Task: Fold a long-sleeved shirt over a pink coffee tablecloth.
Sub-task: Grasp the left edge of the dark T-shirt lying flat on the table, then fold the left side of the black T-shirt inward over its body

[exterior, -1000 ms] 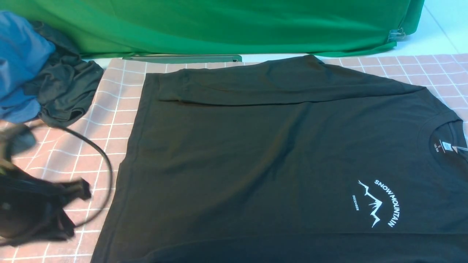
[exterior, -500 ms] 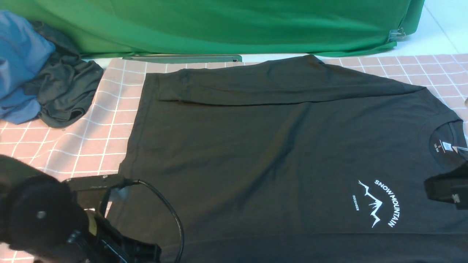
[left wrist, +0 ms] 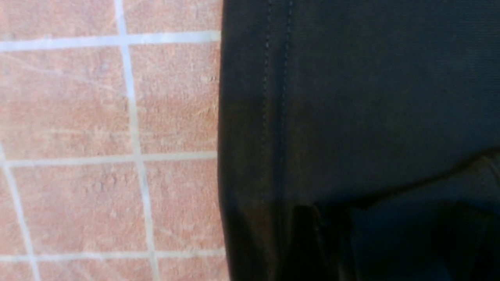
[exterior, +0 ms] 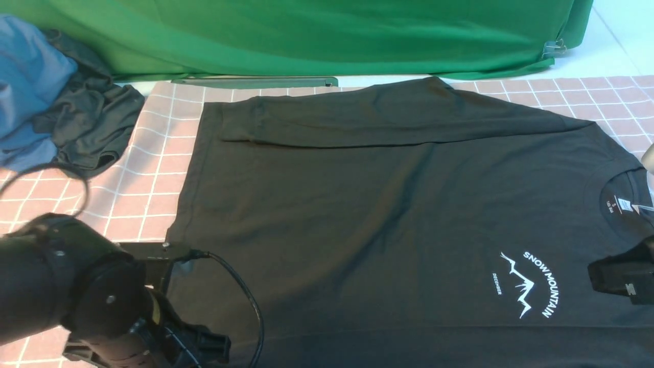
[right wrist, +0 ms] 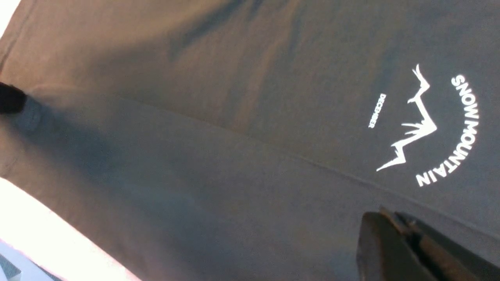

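Outward of the left gripper (exterior: 200, 347) the pink coffee tablecloth (exterior: 138, 194) lies bare up to the blue garment (exterior: 25, 76) and dark grey garment (exterior: 87, 128) heaped beyond. Its cable (exterior: 246, 301) loops just inward, over the flat long-sleeved shirt (exterior: 383, 204). Past the right gripper (exterior: 618, 276) the shirt lies low; the green cloth (exterior: 306, 36) probably walls the far side.

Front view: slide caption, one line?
Black long-sleeved shirt lying on the pink coffee tablecloth, far sleeve folded across its body, green cloth behind.
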`<action>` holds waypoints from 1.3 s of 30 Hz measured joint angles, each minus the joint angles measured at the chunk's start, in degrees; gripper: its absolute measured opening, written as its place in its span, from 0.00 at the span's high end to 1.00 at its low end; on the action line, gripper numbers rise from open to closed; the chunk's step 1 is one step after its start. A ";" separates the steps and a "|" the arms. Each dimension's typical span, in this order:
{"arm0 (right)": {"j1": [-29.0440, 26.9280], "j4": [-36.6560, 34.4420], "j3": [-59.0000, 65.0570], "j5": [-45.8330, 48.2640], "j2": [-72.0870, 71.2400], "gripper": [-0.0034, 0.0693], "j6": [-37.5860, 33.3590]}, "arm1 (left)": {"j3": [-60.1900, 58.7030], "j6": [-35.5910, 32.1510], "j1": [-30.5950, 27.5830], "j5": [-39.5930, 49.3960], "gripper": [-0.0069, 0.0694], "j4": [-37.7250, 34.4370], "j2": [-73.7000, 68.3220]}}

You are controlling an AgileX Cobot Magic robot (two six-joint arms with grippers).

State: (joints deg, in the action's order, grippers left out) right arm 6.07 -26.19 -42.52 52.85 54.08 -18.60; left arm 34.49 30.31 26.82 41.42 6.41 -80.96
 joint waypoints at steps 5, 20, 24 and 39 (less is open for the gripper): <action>0.00 -0.12 0.00 -0.24 0.00 0.90 -0.96 | 0.11 0.00 0.00 -0.93 0.26 0.05 -2.67; 0.00 -0.21 0.00 -0.61 0.00 0.89 -1.14 | 0.51 -2.34 0.32 3.53 0.87 -2.29 -0.97; 0.00 -0.21 0.00 -1.43 0.00 0.88 -1.14 | 1.19 -2.34 0.32 6.82 0.87 -5.16 4.73; 0.00 -0.54 0.00 -3.99 0.00 0.88 -1.14 | 19.02 -0.40 -0.59 13.52 0.87 -0.81 9.85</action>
State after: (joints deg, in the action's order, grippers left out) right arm 6.07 -26.74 -42.52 48.85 54.08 -19.73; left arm 53.50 29.91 26.24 54.95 5.60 -71.11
